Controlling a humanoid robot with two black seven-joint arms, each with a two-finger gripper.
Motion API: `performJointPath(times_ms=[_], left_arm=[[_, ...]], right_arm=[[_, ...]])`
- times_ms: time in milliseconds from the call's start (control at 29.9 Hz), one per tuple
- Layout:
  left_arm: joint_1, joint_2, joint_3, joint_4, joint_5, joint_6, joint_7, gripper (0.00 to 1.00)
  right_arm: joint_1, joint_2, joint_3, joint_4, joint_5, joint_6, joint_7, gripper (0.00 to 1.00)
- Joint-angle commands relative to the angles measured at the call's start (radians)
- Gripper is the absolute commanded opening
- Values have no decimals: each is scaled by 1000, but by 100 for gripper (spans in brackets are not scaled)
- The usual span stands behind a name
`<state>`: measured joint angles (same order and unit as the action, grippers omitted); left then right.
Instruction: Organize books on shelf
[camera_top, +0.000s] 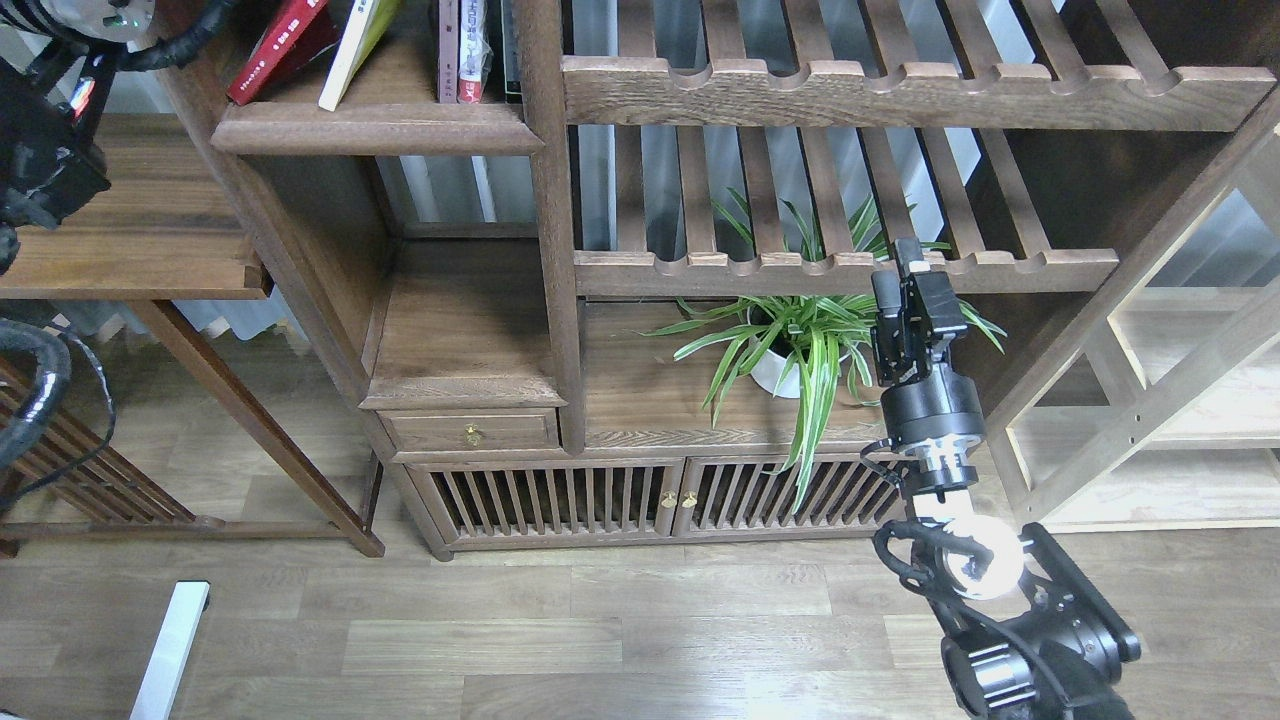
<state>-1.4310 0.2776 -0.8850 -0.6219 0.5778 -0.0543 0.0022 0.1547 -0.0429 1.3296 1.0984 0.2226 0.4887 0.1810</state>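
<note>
Where the shelf (380, 128) meets the frame's top edge, a red book (280, 45) and a yellow-green book (352, 50) lean right, cut off above; upright books (460, 50) stand by the post with open board between. Right hand (912, 270) hovers near the plant (800, 345), holding nothing, its opening unclear. Left hand (45, 165) is dark; its state is unreadable.

Right gripper (908, 262) upright before potted plant (790, 345), fingers indistinct. Shelf (375, 125) far up-left of it: red book (280, 45), yellow-green book (352, 50) leaning.
</note>
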Motion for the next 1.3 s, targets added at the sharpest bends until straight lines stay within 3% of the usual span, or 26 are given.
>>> performJointPath(times_ms=[0,368,902,1103,1270], left_arm=[[-2,2,0,2,-3,7,1,24],[0,3,0,2,-1,11,2,48],[-14,-21,9,-6,-9,11,-2,51],[-12,-21,11,-16,-15,2,-7,71],[-13,3,11,-55,-15,5,-8,80]], right_arm=[[-1,0,-1,0,0,0,0,64],[-1,2,-4,-2,0,0,0,64],[5,2,-12,-2,0,0,0,64],[16,0,-18,-6,-3,0,-2,67],[23,0,-18,-21,-8,0,-2,71]])
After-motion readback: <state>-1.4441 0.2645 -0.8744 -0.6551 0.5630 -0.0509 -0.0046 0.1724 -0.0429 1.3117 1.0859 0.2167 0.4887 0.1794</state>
